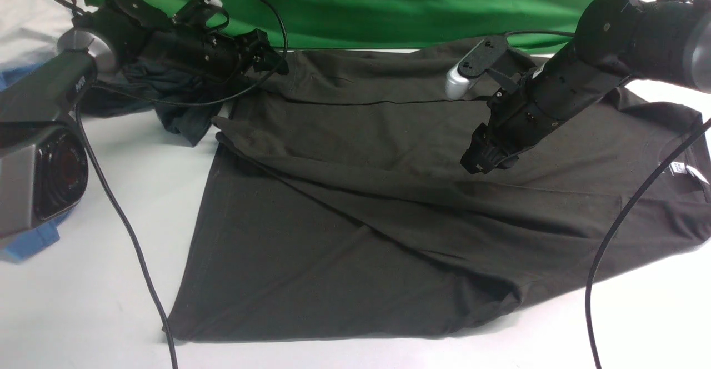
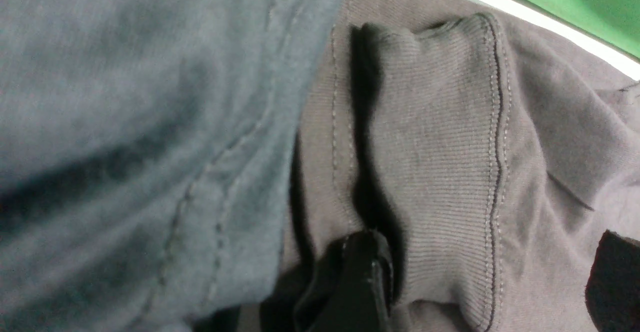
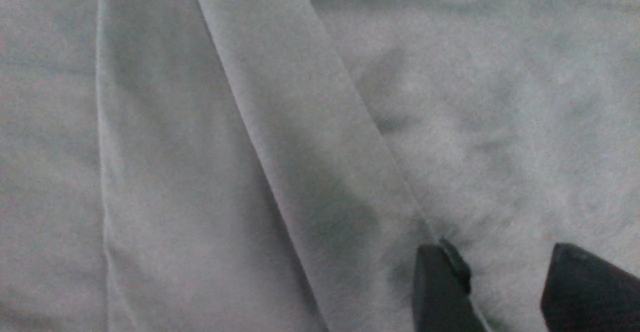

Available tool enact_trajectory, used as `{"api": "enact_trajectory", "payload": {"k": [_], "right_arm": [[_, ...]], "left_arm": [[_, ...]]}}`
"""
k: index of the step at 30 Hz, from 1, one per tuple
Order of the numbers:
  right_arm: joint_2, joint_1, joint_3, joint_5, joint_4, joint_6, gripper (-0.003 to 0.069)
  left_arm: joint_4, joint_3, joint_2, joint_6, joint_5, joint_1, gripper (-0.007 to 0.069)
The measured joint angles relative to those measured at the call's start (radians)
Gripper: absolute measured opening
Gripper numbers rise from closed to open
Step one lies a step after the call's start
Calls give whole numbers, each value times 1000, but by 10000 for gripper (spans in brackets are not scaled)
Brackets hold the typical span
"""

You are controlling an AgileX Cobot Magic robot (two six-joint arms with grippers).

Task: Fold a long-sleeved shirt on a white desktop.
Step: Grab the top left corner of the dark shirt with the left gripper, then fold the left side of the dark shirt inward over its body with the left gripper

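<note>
On the matte white bench [image 1: 83, 302], before a green fabric backdrop [image 1: 389, 2], lies a brownish-black cotton shirt [image 1: 361, 191] (white neck label [image 1: 679, 169] unreadable); left gripper [image 1: 279, 64], right gripper [image 1: 480, 164] gape.

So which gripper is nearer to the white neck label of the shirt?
Right. The right gripper is over the middle of the shirt, left of the label; the left gripper is much farther, at the shirt's far-left corner.

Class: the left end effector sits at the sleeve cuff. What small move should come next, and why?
Probably close the left end effector on the cuff: its fingers stand apart with the ribbed cuff between them, unpinched, and it needs gripping before folding over the shirt.
</note>
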Motion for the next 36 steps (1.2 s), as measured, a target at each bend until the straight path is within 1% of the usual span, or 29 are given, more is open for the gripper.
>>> {"api": "enact_trajectory", "payload": {"k": [3, 6, 8, 9, 10, 13, 14, 16, 17, 19, 21, 26, 29, 33, 36], "right_arm": [[0, 0, 0, 0, 0, 1, 283], [0, 0, 0, 0, 0, 1, 283], [0, 0, 0, 0, 0, 1, 283], [0, 0, 0, 0, 0, 1, 283], [0, 0, 0, 0, 0, 1, 283], [0, 0, 0, 0, 0, 1, 283], [0, 0, 0, 0, 0, 1, 283], [0, 0, 0, 0, 0, 1, 283], [0, 0, 0, 0, 0, 1, 283], [0, 0, 0, 1, 0, 1, 283], [0, 0, 0, 1, 0, 1, 283], [0, 0, 0, 3, 0, 13, 283], [-4, 0, 0, 5, 0, 36, 283], [-44, 0, 0, 7, -4, 64, 283], [-85, -1, 0, -4, -38, 121, 283]], "left_arm": [[-15, 0, 0, 24, 0, 0, 554], [-19, 0, 0, 42, -2, 0, 496], [-20, 0, 0, 54, -4, 0, 425], [-20, 0, 0, 55, -4, 0, 410], [-18, -1, 0, 57, -5, 0, 363], [-6, -1, 0, 57, -8, 0, 272], [1, -2, 0, 57, -8, 0, 214], [5, -2, 0, 57, -11, 0, 123], [5, -3, 0, 57, -12, 0, 91], [5, -6, 0, 59, -12, 0, 51], [1, -8, 0, 65, -13, 0, 39], [-38, -12, 0, 83, -6, 3, 38], [-38, -39, 2, 93, 37, 3, 38], [-42, -137, -2, 114, 153, 4, 38], [-41, -172, -27, 106, 207, 4, 38]]}}
